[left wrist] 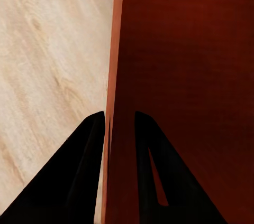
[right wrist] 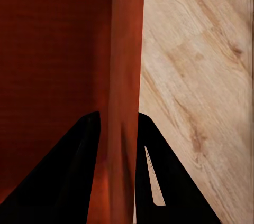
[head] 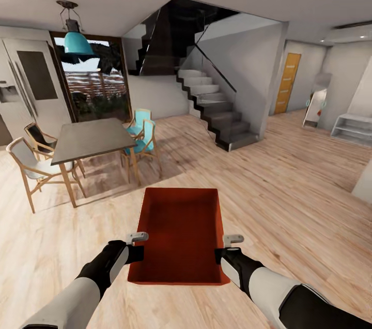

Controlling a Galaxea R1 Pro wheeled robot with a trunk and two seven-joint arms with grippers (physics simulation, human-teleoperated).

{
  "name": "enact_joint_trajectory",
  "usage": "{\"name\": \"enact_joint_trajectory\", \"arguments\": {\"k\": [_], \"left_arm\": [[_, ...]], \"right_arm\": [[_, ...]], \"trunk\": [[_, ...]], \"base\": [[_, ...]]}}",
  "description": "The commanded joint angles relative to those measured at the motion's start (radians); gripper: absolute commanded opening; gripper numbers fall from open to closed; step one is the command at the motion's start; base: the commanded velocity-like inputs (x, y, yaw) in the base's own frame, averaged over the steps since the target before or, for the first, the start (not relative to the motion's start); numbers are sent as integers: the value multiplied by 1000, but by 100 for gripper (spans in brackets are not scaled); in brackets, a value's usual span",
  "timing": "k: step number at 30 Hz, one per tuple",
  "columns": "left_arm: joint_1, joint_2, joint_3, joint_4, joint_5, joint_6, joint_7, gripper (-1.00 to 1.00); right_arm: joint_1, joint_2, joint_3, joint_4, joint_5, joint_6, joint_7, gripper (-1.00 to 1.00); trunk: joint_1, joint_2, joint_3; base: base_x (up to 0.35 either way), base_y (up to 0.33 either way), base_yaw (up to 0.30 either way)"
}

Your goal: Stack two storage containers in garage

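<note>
One orange-red rectangular open-topped storage container (head: pixel 182 236) is in sight, carried level in front of the robot above a light wood-plank floor (head: pixel 289 205). Two grippers hold it, one on each long side wall, near the end closest to the robot.

The left gripper (head: pixel 136 246) straddles the left wall: in the left wrist view (left wrist: pixel 119 129) one dark finger (left wrist: pixel 79 176) lies outside the wall and the other inside the bin, only the outer one against the thin rim (left wrist: pixel 112 65). The right gripper (head: pixel 227 247) is set the same way on the opposite wall; the right wrist view (right wrist: pixel 117 129) shows its two fingers (right wrist: pixel 69 176) either side of that wall. The container's far end projects forward, unsupported, and its interior holds nothing.

Surroundings, counted: one grey-topped dining table on wooden legs (head: pixel 90 138) stands ahead to the left, with four wood-framed chairs around it, one pale and one black on its far-left side and two teal-seated (head: pixel 142 135) on the side nearer the stairs. One teal pendant lamp (head: pixel 77 39) hangs above the table. One dark-sided staircase with grey treads (head: pixel 217 111) rises straight ahead, and one orange-yellow door (head: pixel 287 83) stands in the far wall to the right. A low white shelf unit (head: pixel 354 130) sits at the right edge.

Open plank floor runs forward between the table's nearest chair and the staircase foot, and broadens to the right toward the door. The container is well apart from all furniture.
</note>
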Motion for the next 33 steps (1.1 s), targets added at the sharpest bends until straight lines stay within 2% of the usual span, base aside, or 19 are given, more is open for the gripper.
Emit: {"name": "enact_joint_trajectory", "arguments": {"k": [1, 33], "left_arm": [[0, 1, 5, -1, -31, 8, 18, -100], [0, 1, 5, -1, -31, 8, 18, -100]], "right_arm": [[-1, -1, -5, -3, 26, 6, -7, -100], [-1, -1, -4, -3, 26, 6, -7, -100]], "trunk": [[1, -2, -2], [1, -2, -2]], "base": [[323, 0, -218], [323, 0, -225]]}}
